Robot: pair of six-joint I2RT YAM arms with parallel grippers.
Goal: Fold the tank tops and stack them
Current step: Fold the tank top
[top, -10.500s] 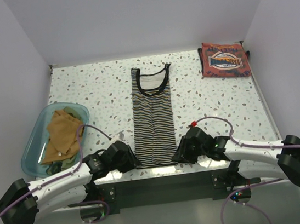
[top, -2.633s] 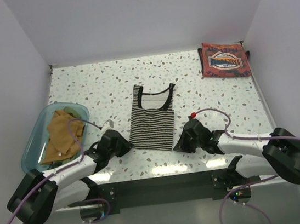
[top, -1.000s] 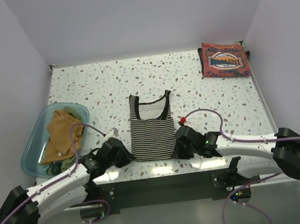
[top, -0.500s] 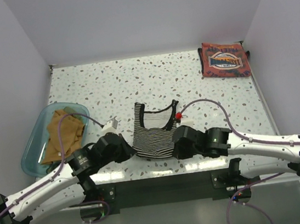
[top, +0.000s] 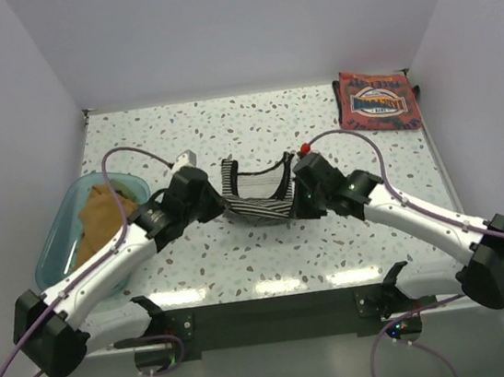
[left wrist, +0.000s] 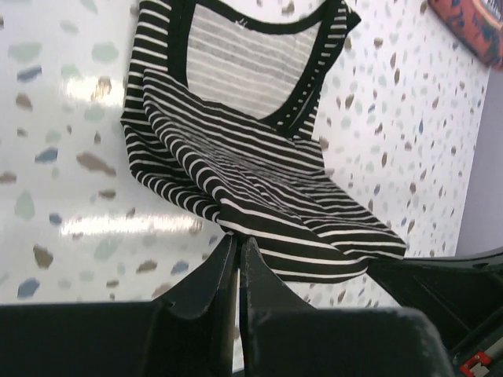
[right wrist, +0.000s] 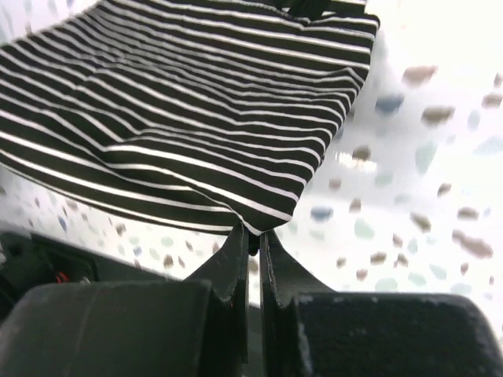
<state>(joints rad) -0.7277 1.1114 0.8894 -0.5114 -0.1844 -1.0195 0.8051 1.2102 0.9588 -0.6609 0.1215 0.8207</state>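
Observation:
The black-and-white striped tank top (top: 257,194) hangs doubled over in the middle of the table, its neckline end (left wrist: 247,55) flat on the surface and its lower edge lifted. My left gripper (top: 219,202) is shut on the left corner of that lifted edge (left wrist: 236,232). On the right corner (right wrist: 253,228) my right gripper (top: 296,199) is shut. The cloth (right wrist: 189,118) spans between the two grippers above the table. A folded rust-red tank top (top: 376,100) with a blue-white graphic lies at the far right corner. A mustard-orange tank top (top: 99,223) sits in the bin.
A translucent teal plastic bin (top: 56,251) stands at the left edge of the speckled table (top: 242,255). White walls close the table at the back and on both sides. The arms' cables arc above the table near both grippers.
Both grippers have carried the striped top's lower edge away from the near edge toward its neckline, folding it over itself. The red top and the bin have stayed put.

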